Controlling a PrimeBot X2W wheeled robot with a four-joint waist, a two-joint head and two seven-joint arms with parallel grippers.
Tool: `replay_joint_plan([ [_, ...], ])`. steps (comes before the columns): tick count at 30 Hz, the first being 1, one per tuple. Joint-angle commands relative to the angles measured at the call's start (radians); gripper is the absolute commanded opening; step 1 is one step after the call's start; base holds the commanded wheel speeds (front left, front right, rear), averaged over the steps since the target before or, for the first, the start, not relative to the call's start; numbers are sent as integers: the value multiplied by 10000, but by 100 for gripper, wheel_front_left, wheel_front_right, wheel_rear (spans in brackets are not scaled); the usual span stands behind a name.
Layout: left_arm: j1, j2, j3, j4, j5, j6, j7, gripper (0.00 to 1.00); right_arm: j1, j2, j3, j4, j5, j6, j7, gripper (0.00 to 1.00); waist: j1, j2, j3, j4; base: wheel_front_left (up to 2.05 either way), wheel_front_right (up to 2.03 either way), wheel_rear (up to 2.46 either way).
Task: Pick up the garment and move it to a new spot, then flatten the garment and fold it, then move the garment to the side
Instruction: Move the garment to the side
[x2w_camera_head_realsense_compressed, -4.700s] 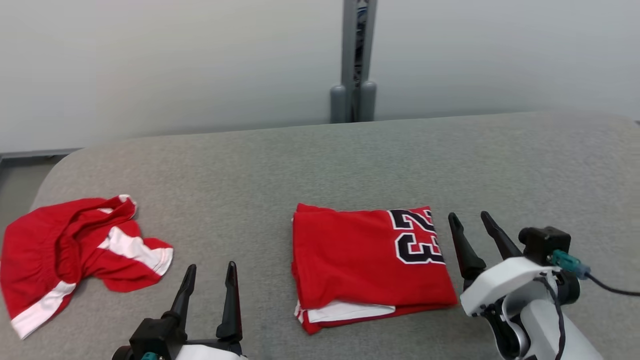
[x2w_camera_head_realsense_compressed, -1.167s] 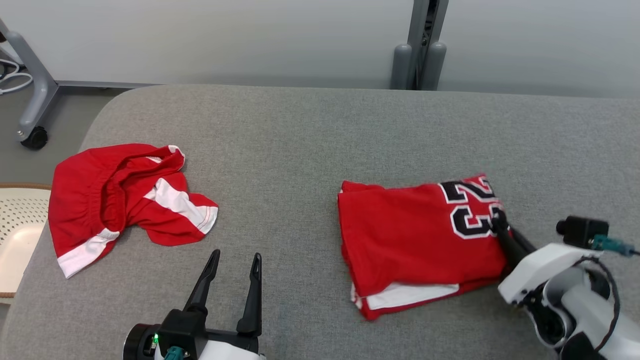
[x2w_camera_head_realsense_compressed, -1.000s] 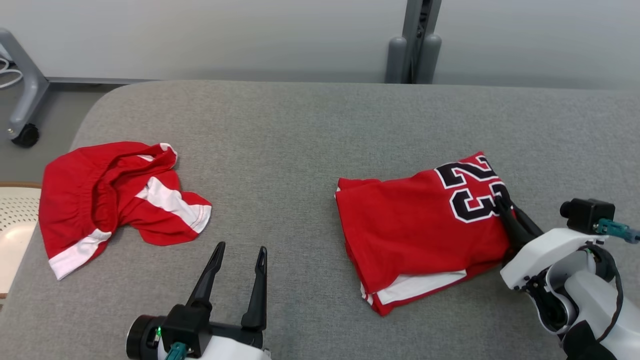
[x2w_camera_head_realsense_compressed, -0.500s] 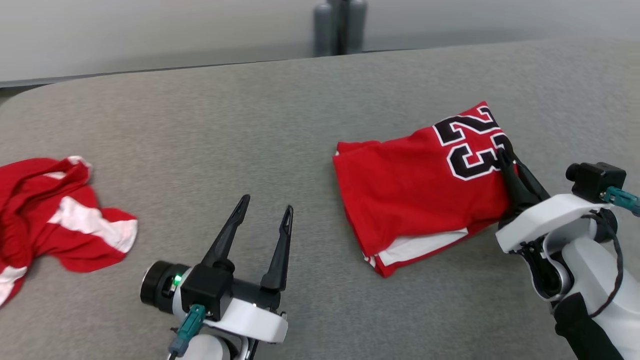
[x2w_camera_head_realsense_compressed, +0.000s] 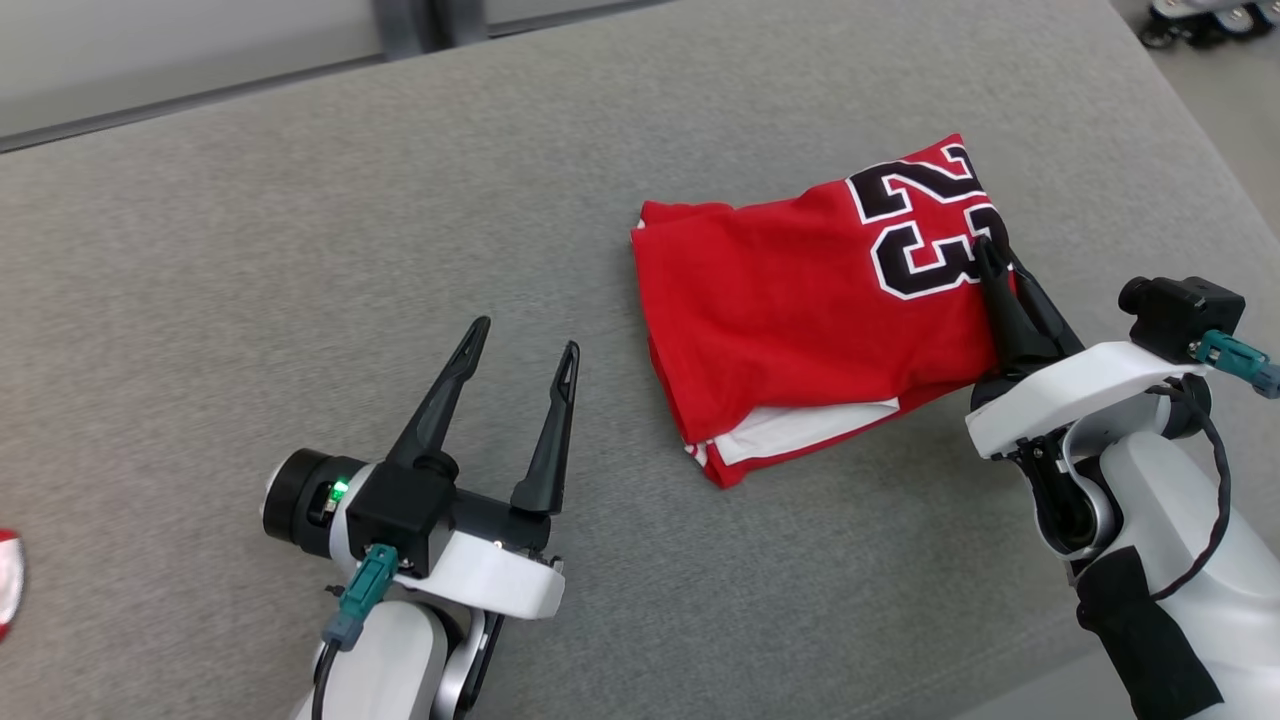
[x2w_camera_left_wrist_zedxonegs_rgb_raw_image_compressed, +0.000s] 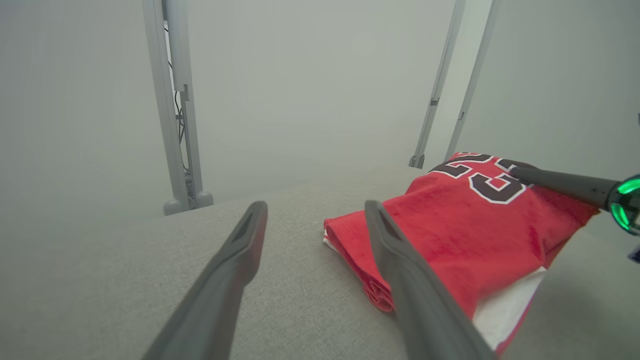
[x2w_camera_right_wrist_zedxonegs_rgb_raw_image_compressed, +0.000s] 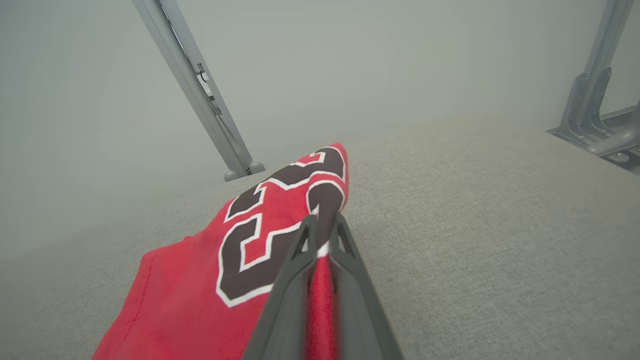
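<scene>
Red folded jersey (x2w_camera_head_realsense_compressed: 800, 320), one, numbered 23, lies right of centre on the grey padded table (x2w_camera_head_realsense_compressed: 300, 230). The right gripper (x2w_camera_head_realsense_compressed: 988, 250) is pinched on its right edge, likely to drag the stack aside whole. The left gripper (x2w_camera_head_realsense_compressed: 526, 335) hangs spread and empty nearby. Two grippers, plus one red-and-white cloth scrap (x2w_camera_head_realsense_compressed: 6, 600) at the table's left.

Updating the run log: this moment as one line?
step: move to side | right claw: shut on folded jersey edge | left claw: open, empty
</scene>
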Motion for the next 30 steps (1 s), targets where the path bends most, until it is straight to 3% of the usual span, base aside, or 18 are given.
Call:
replay_joint_plan([
  [1, -268, 116, 19, 45, 102, -11, -40, 100, -172, 37, -89, -35, -102, -1, -59, 0, 0, 0, 505, -632, 0, 0, 0],
  [8, -740, 154, -183, -22, 257, -86, 54, 100, -438, 43, -466, -129, -358, -1, -58, 0, 0, 0, 970, -855, 0, 0, 0],
  [15, -1771, 114, -884, -470, 808, -250, 507, 100, -1232, -298, -1492, -127, -1309, -1, -58, 0, 0, 0, 1827, -446, 0, 0, 0],
  [23, -3093, 6, -1826, -1535, 964, -455, 1156, 100, -2156, -1263, -2868, -135, -2596, -1, -58, 0, 0, 0, 3088, 176, 0, 0, 0],
  [30, -3730, -38, -2466, -2792, 801, -237, 1709, 100, -2476, -2053, -4096, 27, -3557, -1, -58, 0, 0, 0, 3902, 350, 0, 0, 0],
])
